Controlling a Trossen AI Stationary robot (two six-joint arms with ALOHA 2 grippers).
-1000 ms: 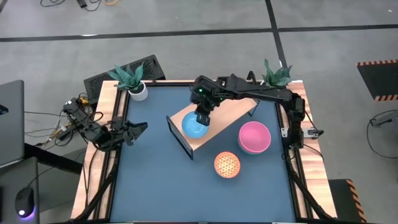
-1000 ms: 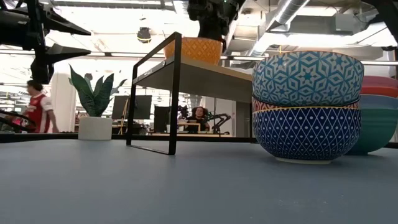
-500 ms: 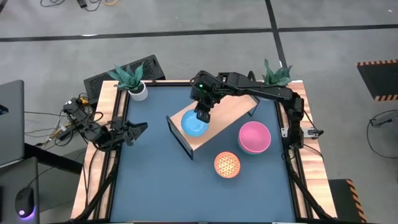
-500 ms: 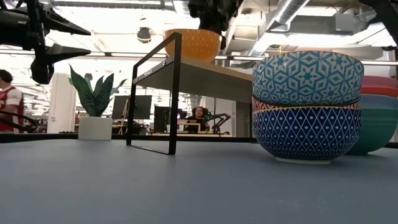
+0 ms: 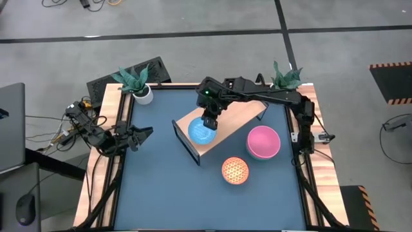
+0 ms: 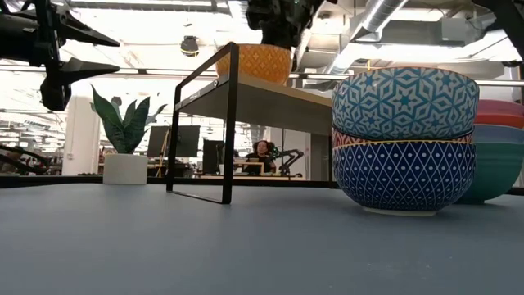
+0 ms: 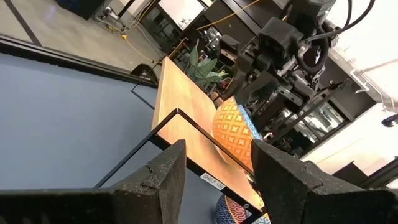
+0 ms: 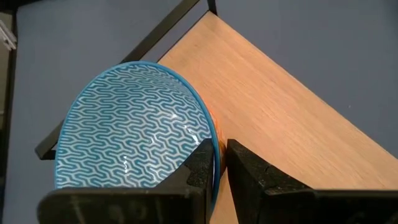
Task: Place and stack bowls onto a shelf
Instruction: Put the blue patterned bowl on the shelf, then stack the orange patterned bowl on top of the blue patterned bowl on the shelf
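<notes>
High view: I see my right gripper (image 5: 209, 124) pinching the rim of the yellow-orange bowl (image 5: 201, 131) resting on the shelf (image 5: 239, 116) near its end. Left gripper (image 5: 143, 134) waits, fingers apart and empty, at the table's left rail.

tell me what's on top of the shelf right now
One bowl, orange outside and blue-patterned inside, sits near the shelf end, the right gripper pinching its rim. The arm covers part of the board; the rest looks bare.
</notes>
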